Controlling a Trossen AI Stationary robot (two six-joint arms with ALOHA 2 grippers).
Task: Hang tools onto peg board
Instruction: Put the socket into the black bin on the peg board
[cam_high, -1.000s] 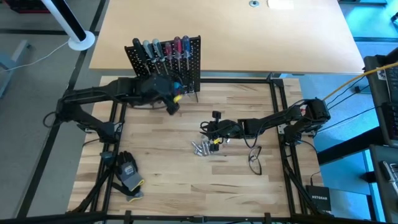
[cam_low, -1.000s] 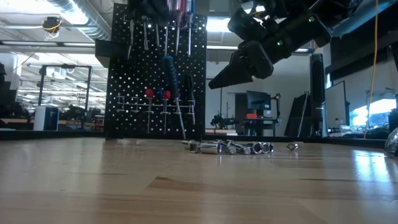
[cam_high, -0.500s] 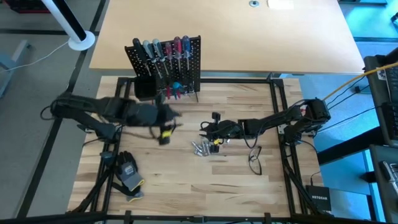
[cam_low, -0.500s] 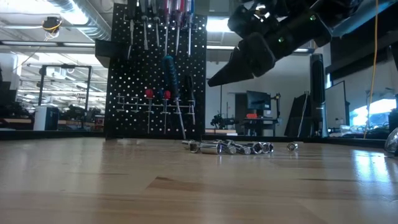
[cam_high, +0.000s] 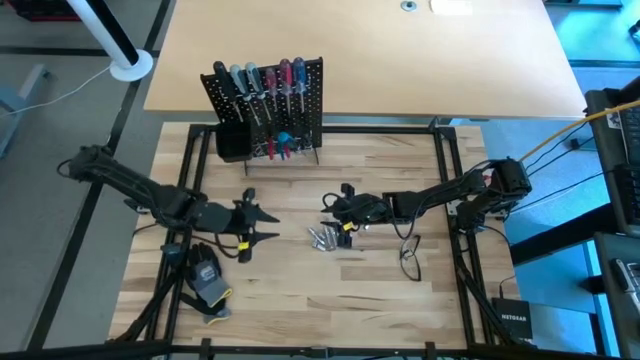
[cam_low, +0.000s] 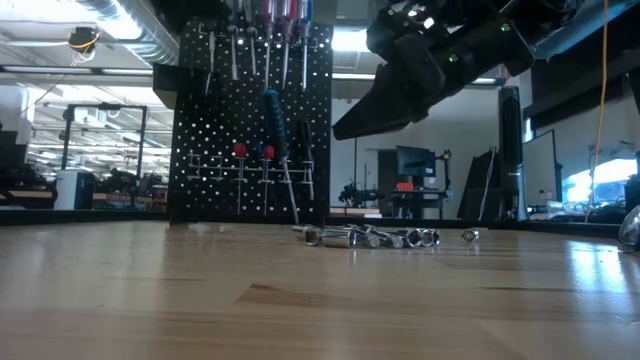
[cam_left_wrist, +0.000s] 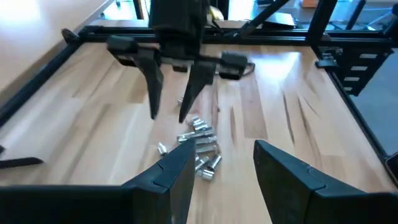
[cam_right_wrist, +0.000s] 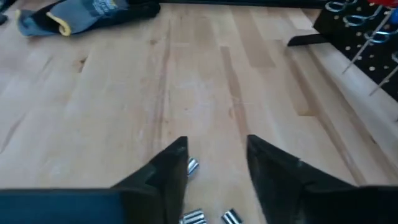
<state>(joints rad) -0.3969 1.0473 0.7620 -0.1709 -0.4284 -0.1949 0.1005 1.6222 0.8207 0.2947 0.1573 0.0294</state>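
Right pincer (cam_high: 333, 207) open, empty above the silver bits (cam_high: 324, 238) for pickup; left pincer (cam_high: 262, 224) open, clear.

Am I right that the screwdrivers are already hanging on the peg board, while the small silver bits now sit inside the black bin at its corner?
Not quite. The screwdrivers do hang on the peg board, but the silver bits lie loose on the wooden tabletop, in front of the board and just below the right gripper. The high view shows this.

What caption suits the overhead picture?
Both open grippers, left and right, flank silver bits; screwdrivers hang on the peg board.
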